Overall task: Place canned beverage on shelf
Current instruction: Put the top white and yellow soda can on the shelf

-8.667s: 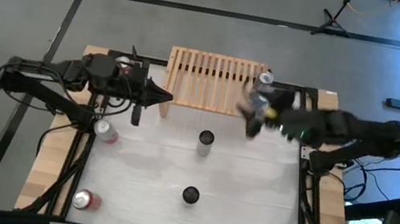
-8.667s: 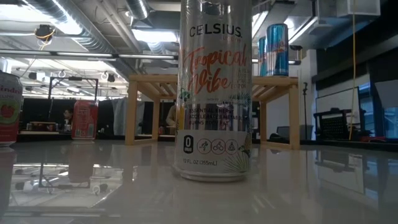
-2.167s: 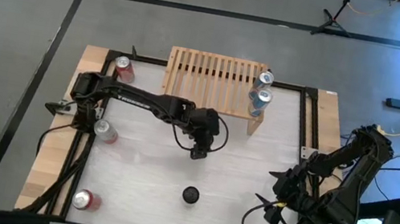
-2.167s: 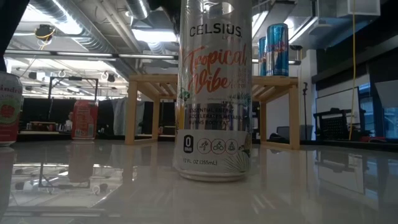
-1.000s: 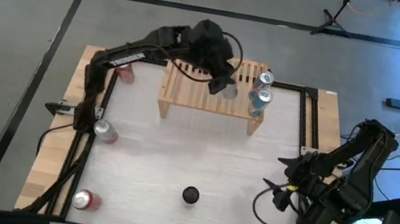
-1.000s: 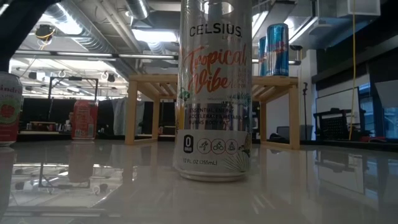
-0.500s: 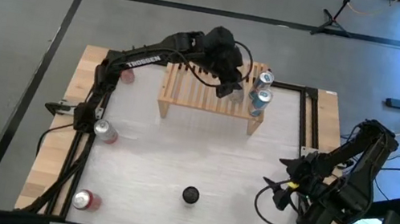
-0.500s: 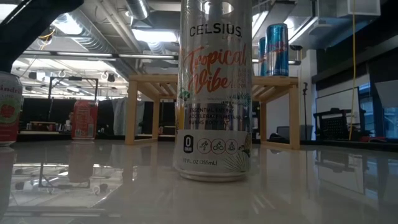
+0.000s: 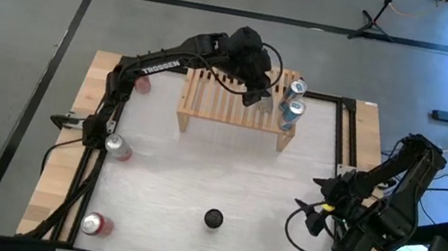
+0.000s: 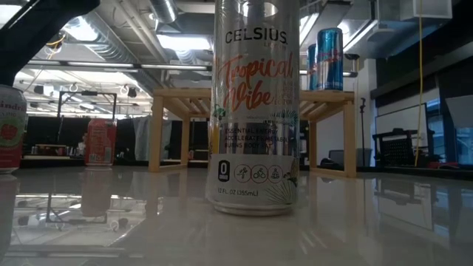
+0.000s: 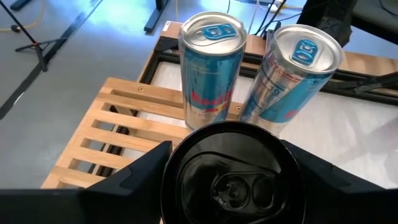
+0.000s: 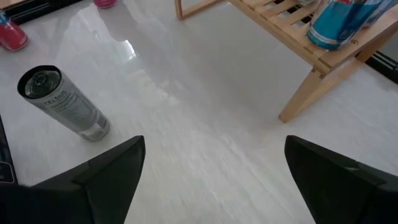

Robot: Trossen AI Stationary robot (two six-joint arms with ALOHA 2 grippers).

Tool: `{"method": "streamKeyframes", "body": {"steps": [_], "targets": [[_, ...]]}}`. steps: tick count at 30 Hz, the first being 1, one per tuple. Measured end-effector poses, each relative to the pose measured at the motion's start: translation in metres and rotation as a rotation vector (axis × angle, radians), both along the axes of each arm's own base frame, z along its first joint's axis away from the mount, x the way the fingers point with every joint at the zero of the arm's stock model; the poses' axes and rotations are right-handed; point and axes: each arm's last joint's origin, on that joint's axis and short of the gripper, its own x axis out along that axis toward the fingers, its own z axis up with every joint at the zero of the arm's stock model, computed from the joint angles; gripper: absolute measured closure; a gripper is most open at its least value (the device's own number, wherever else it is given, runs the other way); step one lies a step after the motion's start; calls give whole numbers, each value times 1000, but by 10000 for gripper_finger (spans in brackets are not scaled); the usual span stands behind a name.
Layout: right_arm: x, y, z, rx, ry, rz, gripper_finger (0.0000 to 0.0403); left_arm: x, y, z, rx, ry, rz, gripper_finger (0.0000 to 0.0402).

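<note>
Near the top centre of the overhead frame, the left gripper (image 9: 258, 93) hangs over the right part of the shelf (image 9: 219, 97), clamped on a black-topped can (image 11: 233, 177) held between its two fingers (image 11: 134, 177). Half a second ago it was in almost the same spot; a second ago it was a little further left along the shelf, and two seconds ago it was low over the table centre. The left arm stretches from the table's left edge up and rightward, elbow raised, wrist bent down. Just beside the held can, two blue Red Bull cans (image 11: 210, 68) stand upright at the shelf's right end. At the lower right of the overhead frame, the right gripper (image 9: 311, 215) waits folded, fingers spread and empty, unchanged over the last second. A Celsius can (image 10: 256, 107) stands on the white table (image 9: 171, 171), bottom centre.
</note>
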Motion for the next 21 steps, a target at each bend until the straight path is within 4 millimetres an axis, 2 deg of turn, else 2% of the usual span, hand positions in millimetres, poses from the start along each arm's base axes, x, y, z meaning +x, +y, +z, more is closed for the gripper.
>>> {"method": "streamKeyframes", "body": {"steps": [9,21], "targets": [[0,0,0,-4,3,0,29,0,0,0,5,-1,6,140],[0,0,0,-5,3,0,29,0,1,0,20,2,32,136]]}}
